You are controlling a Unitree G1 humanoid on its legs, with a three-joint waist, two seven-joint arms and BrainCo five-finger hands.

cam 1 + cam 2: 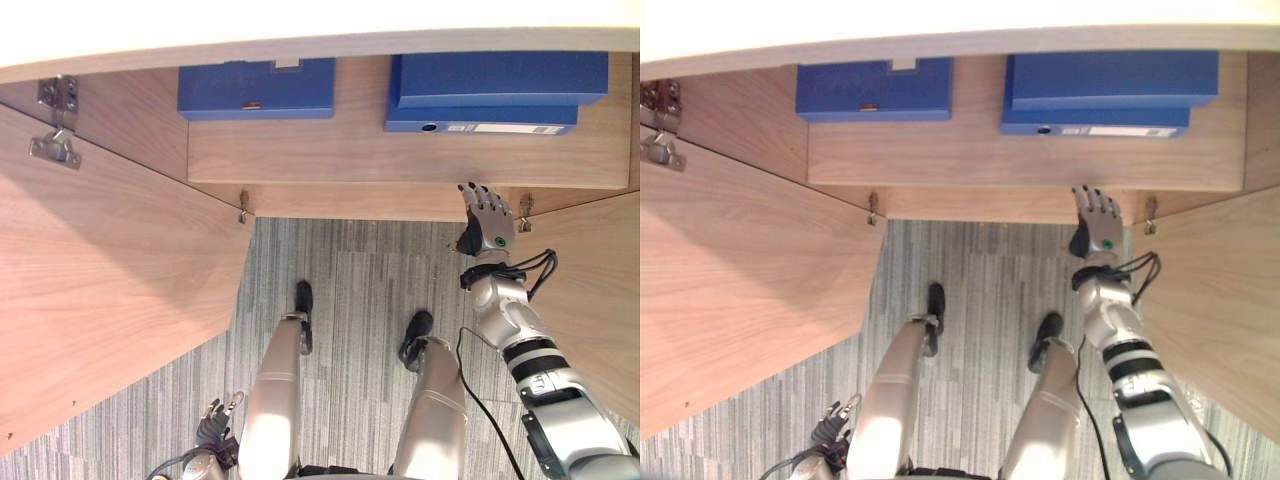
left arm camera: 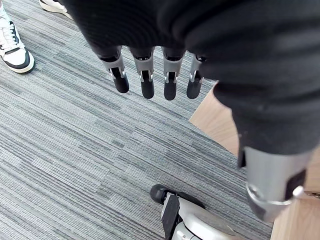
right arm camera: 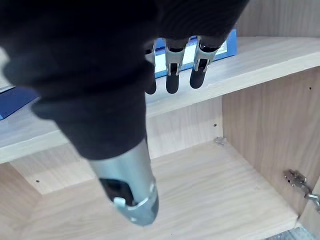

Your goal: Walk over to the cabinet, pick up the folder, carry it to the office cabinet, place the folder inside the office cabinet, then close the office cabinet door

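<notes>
Right hand open, empty, at shelf edge near stacked blue folders; left hand relaxed, empty, above carpet.

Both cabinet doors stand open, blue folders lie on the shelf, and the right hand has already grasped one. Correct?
One thing is wrong: the right hand holds nothing. The right wrist view shows its fingers straight and empty, short of the blue folders. Both doors do stand open, and the folders do lie on the shelf.

Left folder partly behind cabinet top
</notes>
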